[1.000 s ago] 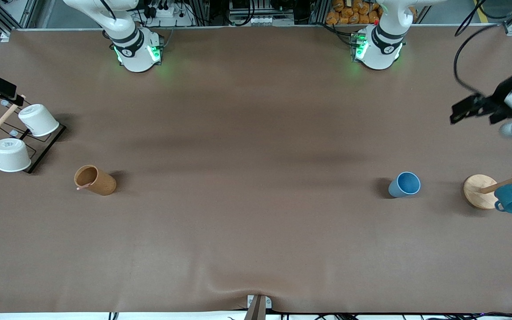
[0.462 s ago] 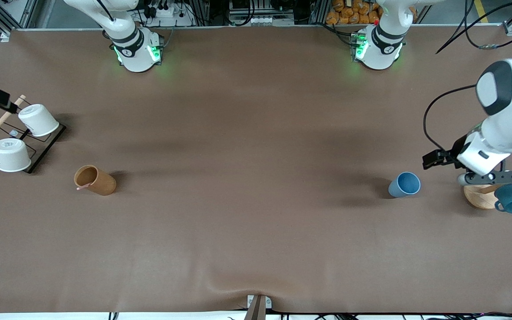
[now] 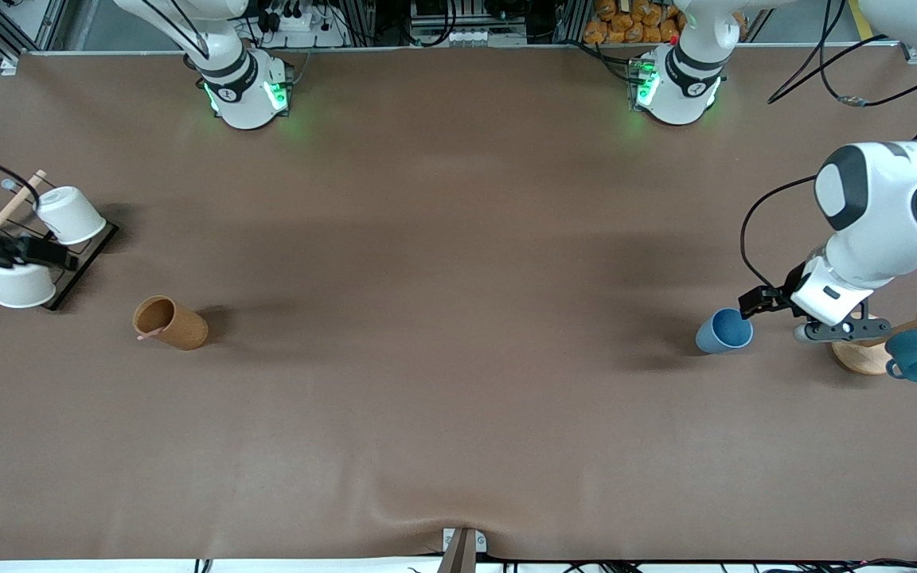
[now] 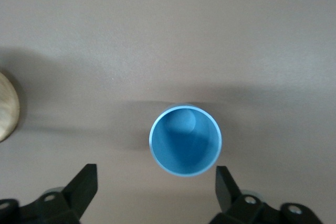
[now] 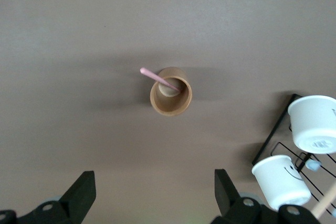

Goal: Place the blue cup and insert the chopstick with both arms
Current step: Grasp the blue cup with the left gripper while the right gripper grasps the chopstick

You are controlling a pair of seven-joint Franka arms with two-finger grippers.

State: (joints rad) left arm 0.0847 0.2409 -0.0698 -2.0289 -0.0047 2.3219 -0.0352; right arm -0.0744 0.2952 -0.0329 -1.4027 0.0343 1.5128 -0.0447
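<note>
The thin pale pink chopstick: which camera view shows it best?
The right wrist view: the thin pale pink chopstick leans in the brown cylindrical wooden cup, its tip poking past the rim. The front view shows only a small pink tip at that cup's rim. The left wrist view does not show it.

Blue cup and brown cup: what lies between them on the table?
Nothing: the front view shows bare tabletop between the blue cup and the brown cup.

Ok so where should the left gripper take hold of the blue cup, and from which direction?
Probably from above, across its rim: the blue cup stands upright, mouth open, empty. The left gripper is open and wider than the cup, so one finger could pass down each outer wall.
</note>
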